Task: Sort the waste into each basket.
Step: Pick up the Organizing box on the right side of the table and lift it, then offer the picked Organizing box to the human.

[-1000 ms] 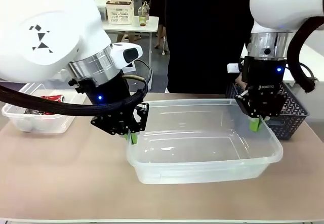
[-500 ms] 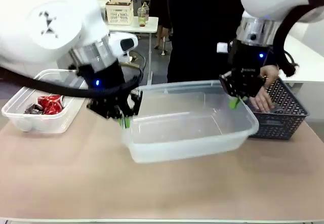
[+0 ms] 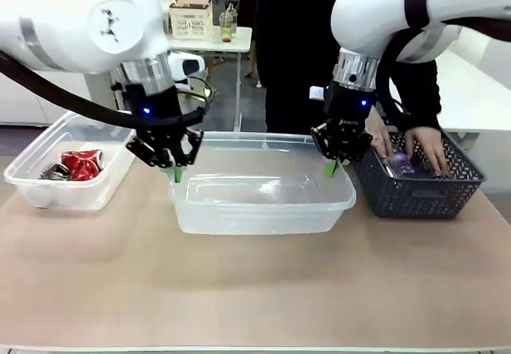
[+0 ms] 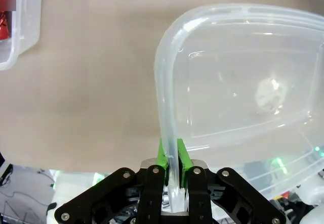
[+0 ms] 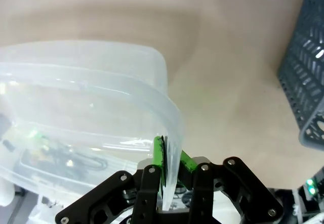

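Left gripper [image 3: 174, 170] is clamped on the left rim of the big tub [image 3: 263, 206], and right gripper [image 3: 332, 165] is clamped on its right rim. The tub is mid-worktop, toward the far edge. The worktop [image 3: 255, 290] is plain beige and matt. At the far left corner a smaller tub [image 3: 48, 194] holds red cans [image 3: 80, 164]. At the far right corner stands a dark lattice basket [image 3: 423, 190] with a person's hands [image 3: 427, 142] in it. Behind, a white table [image 3: 231, 41] carries a cream crate [image 3: 189, 18] and a cup [image 3: 226, 23].

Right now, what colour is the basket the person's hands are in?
Dark blue-grey basket, best seen in front view.
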`<state>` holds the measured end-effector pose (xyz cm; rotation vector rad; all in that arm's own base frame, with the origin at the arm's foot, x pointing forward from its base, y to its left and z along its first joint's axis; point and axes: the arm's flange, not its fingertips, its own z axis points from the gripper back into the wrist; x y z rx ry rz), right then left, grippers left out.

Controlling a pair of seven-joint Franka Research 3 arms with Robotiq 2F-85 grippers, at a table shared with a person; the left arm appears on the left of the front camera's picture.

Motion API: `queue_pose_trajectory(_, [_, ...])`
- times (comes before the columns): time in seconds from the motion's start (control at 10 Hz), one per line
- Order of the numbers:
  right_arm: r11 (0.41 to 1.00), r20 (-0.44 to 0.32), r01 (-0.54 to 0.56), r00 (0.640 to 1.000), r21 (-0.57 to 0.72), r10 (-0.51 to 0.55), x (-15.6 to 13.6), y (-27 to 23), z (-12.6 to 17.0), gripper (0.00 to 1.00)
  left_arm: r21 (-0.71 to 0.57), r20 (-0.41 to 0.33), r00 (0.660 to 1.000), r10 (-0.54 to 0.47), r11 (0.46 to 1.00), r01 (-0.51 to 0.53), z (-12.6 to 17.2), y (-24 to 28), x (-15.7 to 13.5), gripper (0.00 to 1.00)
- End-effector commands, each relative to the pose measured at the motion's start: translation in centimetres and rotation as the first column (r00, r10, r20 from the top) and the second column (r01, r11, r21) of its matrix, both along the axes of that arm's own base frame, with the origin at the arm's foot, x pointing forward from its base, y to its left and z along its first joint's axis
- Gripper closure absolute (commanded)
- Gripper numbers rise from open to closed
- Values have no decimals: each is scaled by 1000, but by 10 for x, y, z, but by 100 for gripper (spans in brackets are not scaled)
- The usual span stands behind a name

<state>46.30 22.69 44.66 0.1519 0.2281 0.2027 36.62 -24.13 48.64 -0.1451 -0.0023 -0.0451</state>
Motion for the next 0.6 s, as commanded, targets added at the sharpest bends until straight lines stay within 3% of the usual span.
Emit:
queue_pose_trajectory(0.0, [1000, 26, -4, 1000, -1, 4, -4, -1, 11, 95, -33, 32, 999, 1, 999, 0, 13, -14, -18, 92])
queue_pose_trajectory(0.5, [1000, 26, -4, 1000, -1, 4, -4, -1, 11, 95, -33, 32, 999, 1, 999, 0, 13, -14, -18, 92])
